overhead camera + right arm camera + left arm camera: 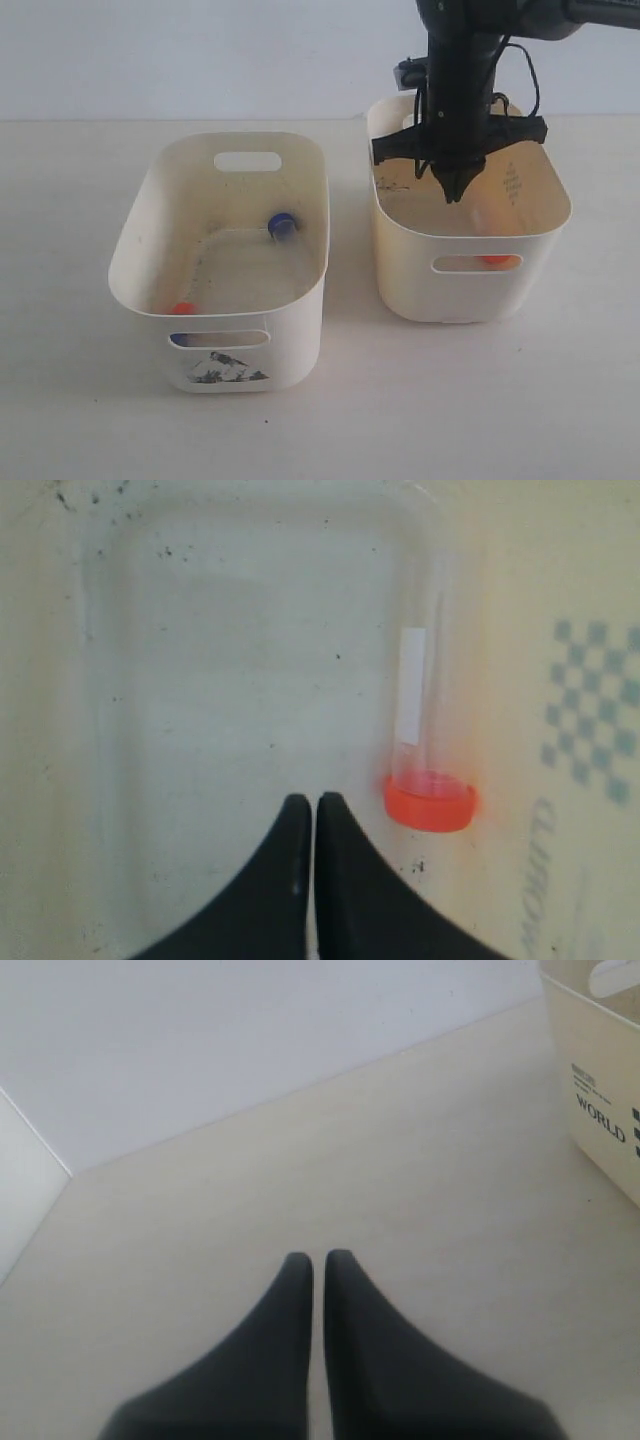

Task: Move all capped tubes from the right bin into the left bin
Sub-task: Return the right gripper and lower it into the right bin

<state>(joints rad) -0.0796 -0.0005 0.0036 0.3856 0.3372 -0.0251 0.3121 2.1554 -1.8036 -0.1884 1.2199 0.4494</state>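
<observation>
- The right bin (pixel 410 275) is a cream oval plastic tub with slot handles and a plain front. It stands on the pale desk (pixel 80 400).
- The left bin (pixel 290 350) is a cream oval plastic tub with a dark smudged sticker on its front. It stands just beside the right bin and does not touch it.
- The black right fingers (pixel 455 185) hang down inside the right bin. They are pressed together and hold nothing.
- A small clear plastic orange-capped tube (pixel 425 750) lies flat on the floor of the right bin, just beside the right fingers (pixel 290 880), not touching them.
- A small clear blue-capped tube (pixel 282 224) lies in the left bin, on the side nearest the right bin.
- A second orange cap (pixel 181 308) shows in the left bin, at the corner farthest from the right bin.
- The black left fingers (pixel 280 1360) are pressed together and empty, over bare desk. A cream printed bin (pixel 600 1110) is near them; I cannot tell if it is the right bin.
</observation>
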